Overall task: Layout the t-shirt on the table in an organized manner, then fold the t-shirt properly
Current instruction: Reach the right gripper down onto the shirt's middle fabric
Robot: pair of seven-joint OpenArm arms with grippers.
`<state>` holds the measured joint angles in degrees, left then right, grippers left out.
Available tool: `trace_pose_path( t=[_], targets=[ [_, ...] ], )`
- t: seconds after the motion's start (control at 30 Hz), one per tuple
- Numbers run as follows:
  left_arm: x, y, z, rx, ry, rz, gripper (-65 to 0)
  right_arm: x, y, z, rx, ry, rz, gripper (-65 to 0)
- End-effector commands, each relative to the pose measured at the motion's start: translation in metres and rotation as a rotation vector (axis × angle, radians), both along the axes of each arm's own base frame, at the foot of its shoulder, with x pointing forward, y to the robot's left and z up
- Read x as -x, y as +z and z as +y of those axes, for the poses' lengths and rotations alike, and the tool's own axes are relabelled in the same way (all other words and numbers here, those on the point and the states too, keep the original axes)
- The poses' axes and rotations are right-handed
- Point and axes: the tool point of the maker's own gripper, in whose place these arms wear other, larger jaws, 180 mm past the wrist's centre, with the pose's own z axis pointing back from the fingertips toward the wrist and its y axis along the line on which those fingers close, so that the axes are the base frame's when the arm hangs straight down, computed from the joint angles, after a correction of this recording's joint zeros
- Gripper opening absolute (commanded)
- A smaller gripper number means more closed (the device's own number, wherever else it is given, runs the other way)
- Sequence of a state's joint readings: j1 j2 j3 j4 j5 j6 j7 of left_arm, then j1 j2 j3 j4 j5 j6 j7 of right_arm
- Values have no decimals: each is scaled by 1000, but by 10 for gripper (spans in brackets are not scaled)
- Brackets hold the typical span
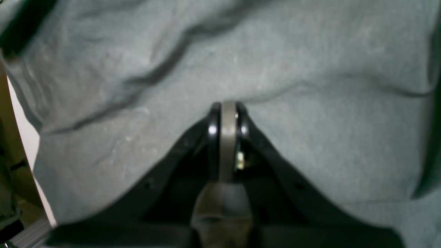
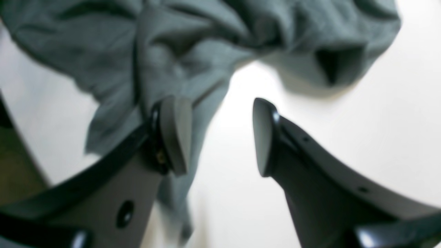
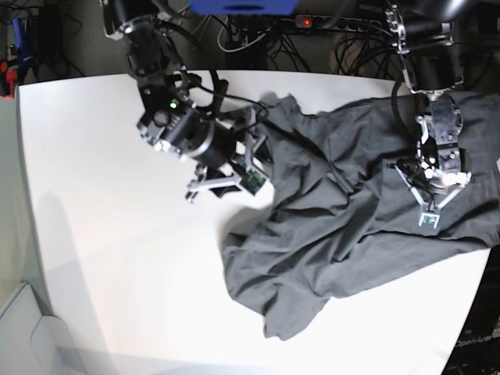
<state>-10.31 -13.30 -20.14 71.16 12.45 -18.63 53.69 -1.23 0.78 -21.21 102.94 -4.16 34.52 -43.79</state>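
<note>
The dark grey t-shirt (image 3: 336, 226) lies crumpled and wrinkled across the right half of the white table (image 3: 101, 195). Over its right part, my left gripper (image 3: 428, 217) points down into the cloth. In the left wrist view this gripper (image 1: 227, 107) is shut, and creases in the t-shirt (image 1: 293, 62) run out from its tips. My right gripper (image 3: 248, 164) hovers at the shirt's upper left edge. Its jaws (image 2: 220, 137) stand open above the bare table (image 2: 344, 137). A strip of the t-shirt (image 2: 103, 41) hangs past one finger (image 2: 175, 134).
Cables and a power strip (image 3: 305, 22) with a red light sit behind the table's far edge. The shirt's right side reaches the table's right edge (image 3: 488, 254). A pale box corner (image 3: 16, 336) stands at the lower left.
</note>
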Motion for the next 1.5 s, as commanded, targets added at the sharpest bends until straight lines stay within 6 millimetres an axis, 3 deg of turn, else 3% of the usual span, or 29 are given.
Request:
trace_pose_path(
  t=[0.0,0.33,0.57,0.7,0.93,1.03,1.37,1.47],
  targets=[
    [-7,9,6,-16,1,-32,-645,-12,10,5,-24,-1,-32,-344],
    [10,-19,5,10,8,34,-645,-89,-24,-7,74,-14,47,-346],
    [11,-20,4,13,9,37,-645,-112,-57,-26,38,-60,121,-344],
    [10,-20,2,16,8,35,-645,-121,-65,-32,-14,-93,135,-344],
    [11,-22,1,17,4,39,-645,-130,-63,-20,-38,-88,145,-344],
    [11,-22,0,16,2,40,-645,-129,-57,-4,-67,-72,141,-344],
    [10,-25,-10,37,-3,40,-645,-145,-22,34,-123,-29,89,-351],
    [9,-26,-16,44,-7,35,-645,-146,-16,43,-138,-20,79,-439]
  ],
)
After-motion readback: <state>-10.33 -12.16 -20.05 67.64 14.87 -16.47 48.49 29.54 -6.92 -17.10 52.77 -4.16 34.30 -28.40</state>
